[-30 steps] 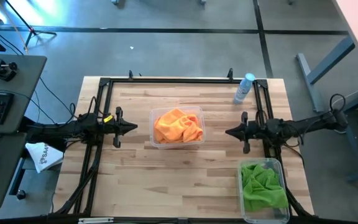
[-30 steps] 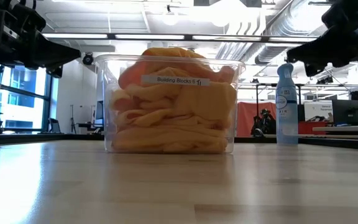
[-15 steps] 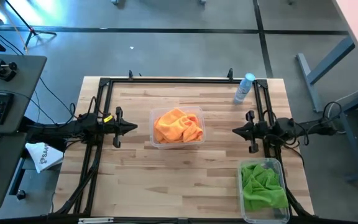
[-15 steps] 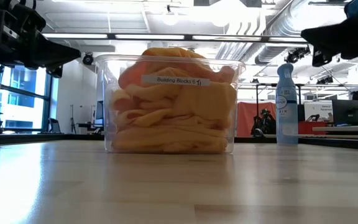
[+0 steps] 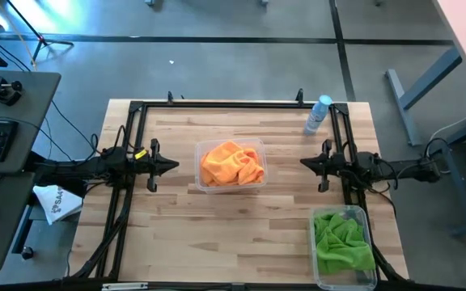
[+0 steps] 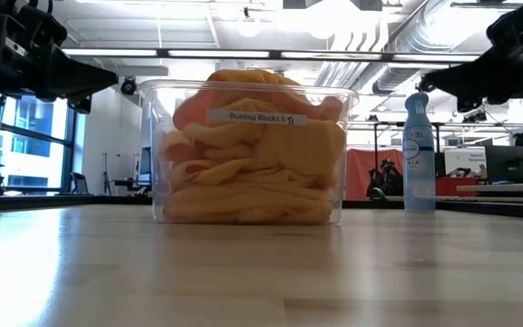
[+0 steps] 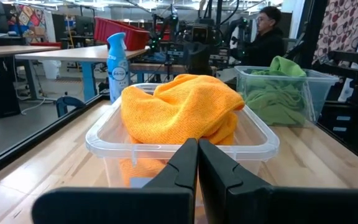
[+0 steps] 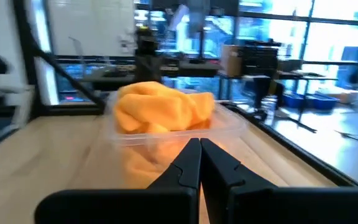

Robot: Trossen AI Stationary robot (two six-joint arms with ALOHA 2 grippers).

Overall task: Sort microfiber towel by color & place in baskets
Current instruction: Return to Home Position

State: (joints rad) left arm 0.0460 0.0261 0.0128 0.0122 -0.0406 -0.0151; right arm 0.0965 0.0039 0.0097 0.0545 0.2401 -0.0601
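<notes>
1. The left pincer (image 5: 175,165) hangs raised over the left part of the worktop (image 5: 176,234), with its tips aimed at the centre. In the left wrist view its two fingers are pressed together with nothing between them.
2. The right pincer (image 5: 303,162) hangs over the right part and faces the left one across the centre. The right wrist view shows its fingers likewise pressed together and empty.
3. The middle basket (image 5: 259,148) stands at the centre of the worktop between the two pincers, apart from both.
4. The orange towels (image 5: 231,164) lie heaped inside the middle basket, and the crumpled pile rises above its rim.
5. In the low view a white label (image 6: 256,116) on the basket wall facing the camera reads "Building Blocks 6".
6. The corner basket (image 5: 317,222) sits at the worktop's right edge, at the bottom right of the high view and near the right arm.
7. The green towels (image 5: 342,240) lie bunched inside the corner basket.
8. No towel lies loose on the wood.
9. A spray bottle (image 5: 317,115) with a blue cap stands upright near the far right corner, well apart from both baskets.
10. In the left wrist view a person (image 7: 267,37) in dark clothing shows in the room beyond the worktop.
</notes>
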